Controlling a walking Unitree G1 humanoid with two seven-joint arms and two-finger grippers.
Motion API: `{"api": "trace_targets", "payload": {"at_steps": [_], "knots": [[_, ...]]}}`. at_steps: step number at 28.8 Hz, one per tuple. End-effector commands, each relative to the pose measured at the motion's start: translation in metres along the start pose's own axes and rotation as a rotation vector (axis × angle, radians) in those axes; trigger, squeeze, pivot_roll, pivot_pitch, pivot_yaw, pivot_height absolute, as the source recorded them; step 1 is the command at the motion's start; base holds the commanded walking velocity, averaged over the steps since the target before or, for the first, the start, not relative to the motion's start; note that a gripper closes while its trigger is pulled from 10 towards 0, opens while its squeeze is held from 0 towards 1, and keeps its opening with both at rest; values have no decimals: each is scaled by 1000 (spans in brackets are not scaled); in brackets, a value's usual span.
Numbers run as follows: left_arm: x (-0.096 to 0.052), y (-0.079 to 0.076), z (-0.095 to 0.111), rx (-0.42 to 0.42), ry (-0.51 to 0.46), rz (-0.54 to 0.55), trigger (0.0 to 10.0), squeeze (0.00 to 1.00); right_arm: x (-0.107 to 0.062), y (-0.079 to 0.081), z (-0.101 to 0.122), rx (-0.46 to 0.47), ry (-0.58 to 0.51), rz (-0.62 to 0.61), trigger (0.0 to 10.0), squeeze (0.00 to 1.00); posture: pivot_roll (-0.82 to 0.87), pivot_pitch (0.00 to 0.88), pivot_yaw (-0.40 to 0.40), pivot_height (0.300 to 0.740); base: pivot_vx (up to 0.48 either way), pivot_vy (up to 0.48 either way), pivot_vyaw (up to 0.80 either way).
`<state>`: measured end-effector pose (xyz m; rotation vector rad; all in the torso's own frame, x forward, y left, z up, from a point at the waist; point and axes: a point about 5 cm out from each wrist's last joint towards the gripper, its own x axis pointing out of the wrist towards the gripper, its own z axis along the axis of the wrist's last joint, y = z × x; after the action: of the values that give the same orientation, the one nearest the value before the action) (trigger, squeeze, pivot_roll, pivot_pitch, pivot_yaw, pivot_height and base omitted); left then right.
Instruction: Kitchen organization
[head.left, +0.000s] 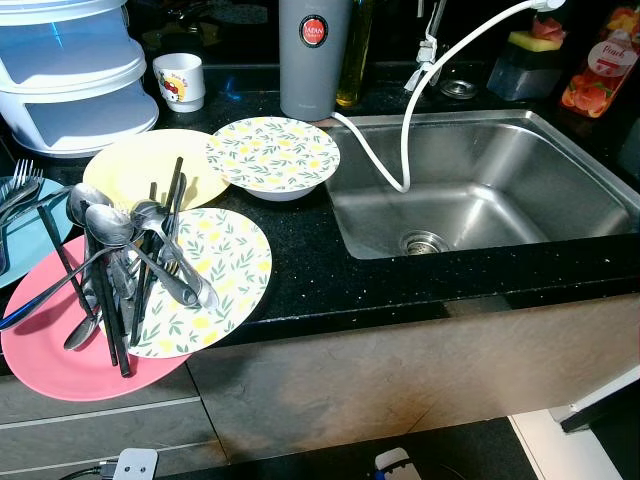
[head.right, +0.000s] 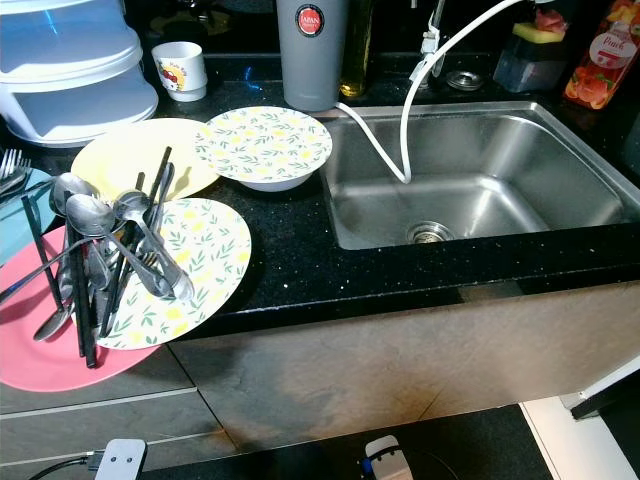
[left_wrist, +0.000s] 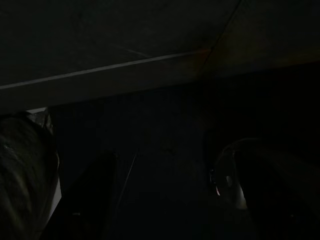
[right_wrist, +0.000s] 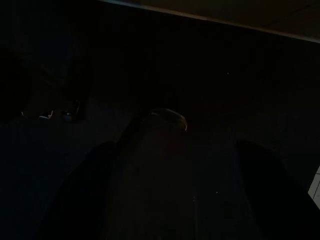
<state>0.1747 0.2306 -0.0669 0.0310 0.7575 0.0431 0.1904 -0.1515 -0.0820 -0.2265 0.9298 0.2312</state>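
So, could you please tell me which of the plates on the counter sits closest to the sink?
The lemon-patterned bowl-like plate by the sink's left rim; the yellow, pink and other lemon-patterned plate lie farther left.

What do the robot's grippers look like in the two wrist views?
Both views are very dark. The right gripper has two long black fingers, seen as blunt silhouettes. The left gripper looks the same. Cables and markings cannot be made out.

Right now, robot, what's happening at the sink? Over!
Both arms hanging idle, wrist views dark. Cutlery pile lying across pink plate and floral plate left of sink. White hose dangling into the basin.
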Motion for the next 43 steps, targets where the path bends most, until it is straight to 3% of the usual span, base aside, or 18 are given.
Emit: {"api": "trace_targets", "payload": {"at_steps": [1, 32, 43], "knots": [[-4, -2, -15, -33, 54, -3, 10000, 0, -3, 6, -20, 22, 68, 17, 10000, 0, 98, 201, 6, 740, 0, 0, 0], [-4, -10, -16, -27, 50, -29, 10000, 0, -4, 6, -23, 24, 68, 13, 10000, 0, 86, 199, 14, 740, 0, 0, 0], [-4, -12, -16, -33, 41, -28, 10000, 0, -5, 10, -25, -28, 52, 47, 10000, 0, 82, 191, 10, 740, 0, 0, 0]]}}
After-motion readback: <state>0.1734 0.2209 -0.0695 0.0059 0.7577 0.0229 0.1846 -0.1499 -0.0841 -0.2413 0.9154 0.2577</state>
